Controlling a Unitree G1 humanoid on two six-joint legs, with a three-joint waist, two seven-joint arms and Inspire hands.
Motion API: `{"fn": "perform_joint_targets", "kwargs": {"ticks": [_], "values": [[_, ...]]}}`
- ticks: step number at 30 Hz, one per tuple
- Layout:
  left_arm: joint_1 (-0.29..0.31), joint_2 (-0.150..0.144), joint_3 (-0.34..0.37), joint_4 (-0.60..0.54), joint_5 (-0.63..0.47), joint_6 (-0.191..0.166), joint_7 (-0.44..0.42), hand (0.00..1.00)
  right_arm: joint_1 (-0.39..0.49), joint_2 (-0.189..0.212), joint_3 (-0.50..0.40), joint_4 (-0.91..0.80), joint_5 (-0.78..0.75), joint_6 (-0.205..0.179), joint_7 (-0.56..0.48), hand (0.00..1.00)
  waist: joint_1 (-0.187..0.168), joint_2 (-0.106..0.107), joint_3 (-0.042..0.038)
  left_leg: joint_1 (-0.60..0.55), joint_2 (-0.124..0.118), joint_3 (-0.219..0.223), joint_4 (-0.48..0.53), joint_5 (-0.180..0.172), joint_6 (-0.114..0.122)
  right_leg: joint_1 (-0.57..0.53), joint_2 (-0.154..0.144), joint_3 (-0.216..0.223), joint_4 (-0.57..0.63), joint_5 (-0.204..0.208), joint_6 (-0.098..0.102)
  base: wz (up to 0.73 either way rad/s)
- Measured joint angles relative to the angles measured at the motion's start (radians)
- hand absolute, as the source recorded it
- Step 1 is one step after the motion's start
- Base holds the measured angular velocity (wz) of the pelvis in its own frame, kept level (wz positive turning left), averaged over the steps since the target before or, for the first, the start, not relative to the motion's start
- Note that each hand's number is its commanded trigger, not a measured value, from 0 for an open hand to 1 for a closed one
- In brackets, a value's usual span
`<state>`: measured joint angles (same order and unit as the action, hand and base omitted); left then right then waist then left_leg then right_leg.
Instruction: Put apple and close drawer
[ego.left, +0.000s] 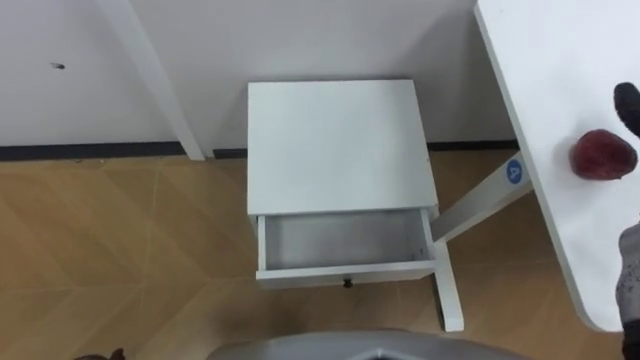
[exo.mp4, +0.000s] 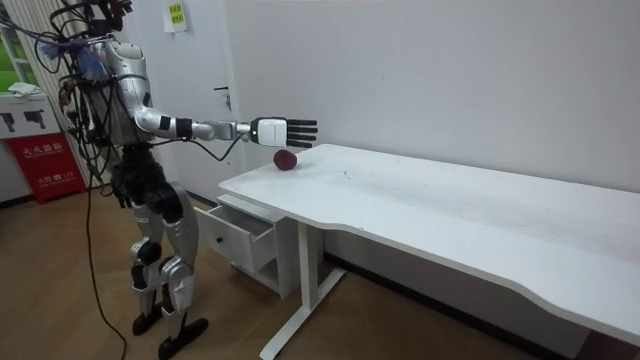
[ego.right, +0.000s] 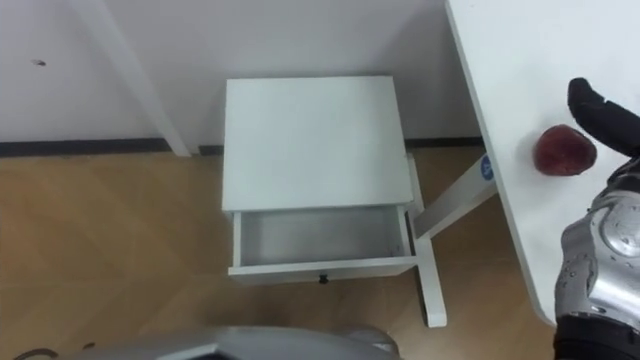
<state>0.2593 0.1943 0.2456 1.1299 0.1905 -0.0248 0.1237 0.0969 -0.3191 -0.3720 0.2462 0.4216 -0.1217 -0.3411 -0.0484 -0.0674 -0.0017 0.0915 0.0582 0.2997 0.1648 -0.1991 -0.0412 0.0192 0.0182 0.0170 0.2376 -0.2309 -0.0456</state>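
A dark red apple (ego.left: 603, 154) lies on the white table (ego.left: 545, 70), near its edge on my right. My right hand (ego.right: 605, 115) reaches out over the table with straight fingers, just past the apple and slightly above it, holding nothing; the room view shows the hand (exo.mp4: 285, 130) hovering over the apple (exo.mp4: 285, 160). In front of me stands a small white cabinet (ego.left: 340, 145) with its drawer (ego.left: 345, 272) pulled out and empty. My left hand (exo.mp4: 122, 188) hangs low beside my hip.
The table's white leg and foot (ego.left: 448, 290) stand right beside the drawer's right corner. A white slanted post (ego.left: 160, 80) rises left of the cabinet against the wall. Wooden floor lies around the cabinet. A red box (exo.mp4: 40, 165) stands behind me.
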Motion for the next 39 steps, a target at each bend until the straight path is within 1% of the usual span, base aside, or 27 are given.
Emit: {"fn": "perform_joint_targets", "kwargs": {"ticks": [2, 6, 9, 12, 14, 17, 20, 28, 30, 32, 33, 34, 36, 39], "values": [[0.004, 0.001, 0.0, 0.0, 0.0, 0.0, 0.0, 0.0, 0.0, 0.0, 0.0, 0.009, -0.004, 0.006, 0.026, 0.0, 0.0, 0.004, -0.002, 0.002, 0.001, 0.0, 0.0, 0.0, 0.0, 0.002, -0.001, 0.003, 0.001, 0.0, -0.001, 0.0], [0.009, 0.001, -0.001, 0.0, 0.001, 0.0, 0.0, 0.0, 0.0, 0.0, 0.0, 0.018, -0.004, 0.012, 0.042, 0.0, -0.004, 0.004, -0.0002, 0.005, 0.003, 0.0, 0.0, 0.0, 0.0, 0.006, -0.003, 0.001, 0.002, 0.001, -0.002, 0.01], [0.007, 0.004, -0.015, 0.0, 0.002, 0.0, 0.0, 0.0, 0.0, 0.0, 0.0, 0.036, -0.024, 0.012, 0.061, 0.0, -0.004, 0.002, 0.0022, 0.005, 0.004, 0.001, 0.0, 0.0, 0.0, 0.006, -0.003, -0.002, 0.003, 0.003, -0.002, 0.01], [0.007, 0.007, -0.019, 0.0, 0.002, 0.0, 0.0, 0.0, 0.0, 0.0, 0.004, 0.065, -0.036, 0.012, 0.065, 0.0, 0.0, 0.0, 0.0064, 0.004, 0.004, 0.002, 0.0, 0.0, 0.0, 0.005, -0.003, -0.004, 0.003, 0.006, -0.001, 0.0], [0.006, 0.009, -0.035, 0.001, 0.002, 0.0, 0.0, 0.0, 0.0, 0.0, 0.012, 0.096, -0.048, 0.012, 0.079, 0.0, -0.004, 0.0, 0.009, -0.001, 0.003, 0.002, 0.003, 0.0, 0.0, 0.0, -0.003, -0.005, 0.0, 0.009, 0.001, 0.0], [0.003, 0.009, -0.036, 0.002, 0.0, 0.003, 0.0, 0.0, 0.0, 0.001, 0.039, 0.149, -0.082, 0.013, 0.103, 0.0, -0.004, 0.0, 0.0096, -0.003, 0.002, -0.001, 0.004, 0.0, 0.0, 0.0, -0.008, -0.01, -0.003, 0.009, 0.001, 0.02], [-0.005, 0.009, -0.036, 0.0, -0.001, 0.004, 0.0, 0.0, 0.0, 0.001, 0.048, 0.178, -0.115, 0.014, 0.124, 0.0, -0.001, 0.003, 0.008, -0.003, 0.0, -0.002, 0.004, 0.0, 0.0, -0.001, -0.009, -0.011, -0.004, 0.01, 0.002, 0.0], [-0.006, 0.01, -0.033, -0.001, -0.001, 0.003, 0.0, 0.0, 0.001, 0.001, 0.075, 0.183, -0.114, 0.014, 0.176, 0.0, -0.002, 0.003, 0.0059, -0.003, 0.001, -0.002, 0.005, 0.0, 0.0, -0.001, -0.007, -0.008, -0.001, 0.01, 0.002, 0.0], [-0.005, 0.011, -0.031, -0.001, 0.0, 0.003, 0.0, 0.0, 0.001, 0.001, 0.075, 0.189, -0.118, 0.014, 0.187, 0.0, -0.002, 0.001, 0.0028, -0.001, 0.001, -0.002, 0.005, 0.0, 0.0, 0.001, -0.007, -0.008, -0.001, 0.01, 0.002, 0.0], [-0.006, 0.012, -0.031, 0.0, 0.0, 0.002, 0.0, 0.0, 0.0, 0.001, 0.075, 0.208, -0.125, 0.012, 0.199, 0.0, -0.001, -0.004, -0.0022, 0.005, 0.002, -0.002, 0.004, 0.0, 0.0, 0.009, -0.006, -0.008, -0.001, 0.01, 0.002, 0.0], [-0.006, 0.012, -0.033, -0.001, 0.0, 0.002, 0.0, 0.0, -0.001, 0.0, 0.075, 0.214, -0.126, 0.012, 0.203, 0.0, -0.001, -0.005, -0.0027, 0.008, 0.002, -0.002, 0.004, 0.0, 0.0, 0.012, -0.006, -0.009, -0.002, 0.01, 0.002, 0.04], [-0.006, 0.012, -0.033, -0.001, -0.001, 0.0, 0.0, 0.0, -0.001, 0.0, 0.075, 0.222, -0.126, 0.012, 0.21, 0.0, -0.002, -0.007, -0.0049, 0.01, 0.002, -0.003, 0.005, 0.0, 0.0, 0.017, -0.007, -0.012, -0.003, 0.01, 0.002, 0.05], [-0.007, 0.012, -0.035, 0.0, -0.001, -0.004, 0.0, 0.0, -0.002, -0.002, 0.075, 0.231, -0.127, 0.009, 0.214, 0.0, -0.002, -0.008, -0.0047, 0.01, 0.002, -0.004, 0.005, 0.0, 0.0, 0.017, -0.007, -0.015, -0.002, 0.01, 0.002, 0.05], [-0.005, 0.013, -0.035, 0.008, -0.002, -0.003, 0.002, 0.0, -0.011, -0.003, 0.075, 0.248, -0.145, 0.008, 0.22, 0.0, -0.001, -0.006, -0.0021, 0.011, 0.002, -0.004, 0.006, 0.0, 0.0, 0.016, -0.008, -0.019, -0.001, 0.01, 0.002, 0.02]]}}
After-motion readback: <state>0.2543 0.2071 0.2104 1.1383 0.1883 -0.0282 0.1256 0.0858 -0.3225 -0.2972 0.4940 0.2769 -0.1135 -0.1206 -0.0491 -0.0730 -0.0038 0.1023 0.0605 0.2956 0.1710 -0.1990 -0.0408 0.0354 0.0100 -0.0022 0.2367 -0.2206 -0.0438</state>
